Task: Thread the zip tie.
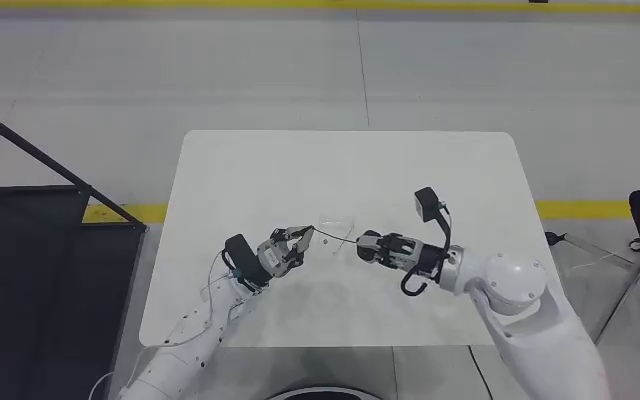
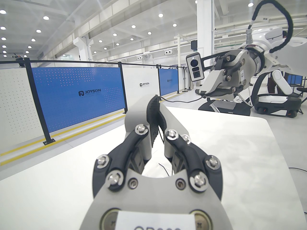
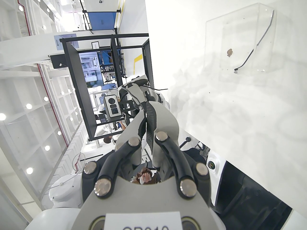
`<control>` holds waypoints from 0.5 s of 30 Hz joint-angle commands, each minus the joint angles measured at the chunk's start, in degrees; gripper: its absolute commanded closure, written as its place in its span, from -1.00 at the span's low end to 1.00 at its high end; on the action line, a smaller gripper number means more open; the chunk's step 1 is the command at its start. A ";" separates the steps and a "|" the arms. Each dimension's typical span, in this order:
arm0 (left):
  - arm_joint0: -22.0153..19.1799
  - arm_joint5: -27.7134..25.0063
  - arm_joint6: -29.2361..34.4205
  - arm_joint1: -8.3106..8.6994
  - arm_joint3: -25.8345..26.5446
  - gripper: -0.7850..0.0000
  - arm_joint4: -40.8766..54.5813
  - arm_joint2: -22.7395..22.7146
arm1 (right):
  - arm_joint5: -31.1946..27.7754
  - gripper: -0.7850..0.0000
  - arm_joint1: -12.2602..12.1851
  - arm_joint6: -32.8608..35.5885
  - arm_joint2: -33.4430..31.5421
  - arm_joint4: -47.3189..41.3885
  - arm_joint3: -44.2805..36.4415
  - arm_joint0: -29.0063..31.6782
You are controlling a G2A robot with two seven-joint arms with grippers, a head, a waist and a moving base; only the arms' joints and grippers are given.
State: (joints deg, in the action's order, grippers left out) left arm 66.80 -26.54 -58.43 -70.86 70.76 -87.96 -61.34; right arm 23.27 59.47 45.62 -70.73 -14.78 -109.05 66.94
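The thin black plastic zip tie stretches above the white bench. One end is pinched in the left pincer and the other in the right pincer, both pressed together. A clear plastic box stands close by.

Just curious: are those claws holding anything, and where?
Yes: a black zip tie spans both, left gripper and right gripper each pinching one end.
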 commanded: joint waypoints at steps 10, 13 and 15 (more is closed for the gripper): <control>0.00 0.00 0.00 0.00 0.00 1.00 0.00 0.00 | -0.28 1.00 -0.09 0.09 0.24 0.09 -0.22 0.09; 0.00 0.00 0.00 0.00 0.00 1.00 0.00 0.00 | -0.33 1.00 -0.15 0.14 0.10 0.09 -0.32 0.31; 0.00 0.00 0.00 0.00 0.00 1.00 0.00 0.00 | -0.23 1.00 -0.16 0.16 0.12 0.04 -0.28 0.25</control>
State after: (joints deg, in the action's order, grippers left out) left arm 66.80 -26.54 -58.43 -70.86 70.76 -87.96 -61.34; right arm 22.95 59.31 45.77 -70.63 -14.71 -109.37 67.23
